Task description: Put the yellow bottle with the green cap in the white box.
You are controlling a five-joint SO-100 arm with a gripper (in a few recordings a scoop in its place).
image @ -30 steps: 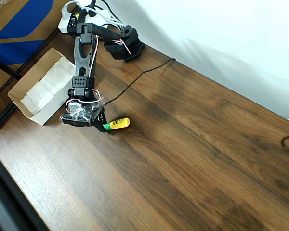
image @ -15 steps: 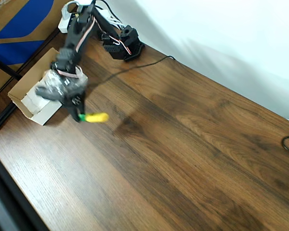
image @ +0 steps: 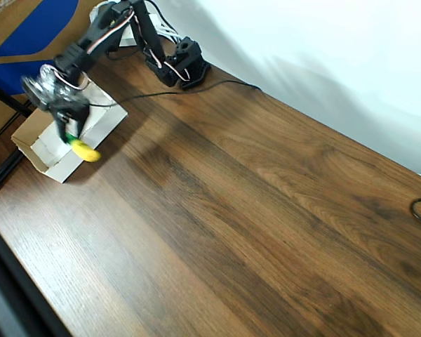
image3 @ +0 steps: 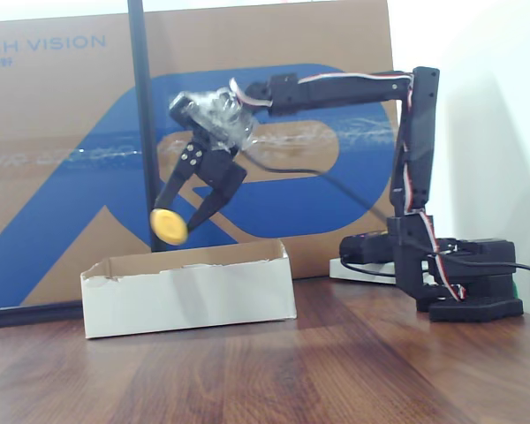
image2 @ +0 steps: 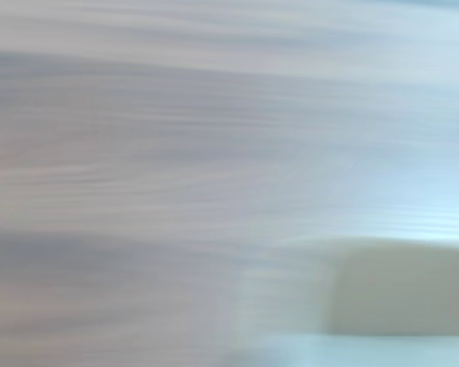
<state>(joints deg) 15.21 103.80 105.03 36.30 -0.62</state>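
Your pincer (image3: 187, 215) is clenched on the yellow bottle with the green cap (image3: 169, 224), holding it in the air above the white box (image3: 187, 287). In the fixed view you see the bottle end-on as a yellow disc between the two black fingers (image3: 216, 196), clear of the box's top edge and over its left half. In the overhead view the pincer (image: 71, 135) is blurred by motion; the bottle (image: 85, 150) shows as a yellow streak with a bit of green at the gripped end, lying over the near right wall of the box (image: 41, 151).

The box sits at the far left corner of the wooden tabletop (image: 252, 210), open side up, its interior white and its raw edges brown. The arm (image3: 340, 88) reaches out level from its upright post toward the left of the fixed view, and its black base (image3: 468, 278) stands on the tabletop to the right of the box, well apart from it. A black cable (image: 196, 88) trails across the tabletop from the base.

Behind the box stands a large brown carton with blue print (image3: 71, 132), with a black vertical pole (image3: 141, 124) in front of it.

Your wrist view is smeared by motion; nothing can be told from it beyond pale streaks.
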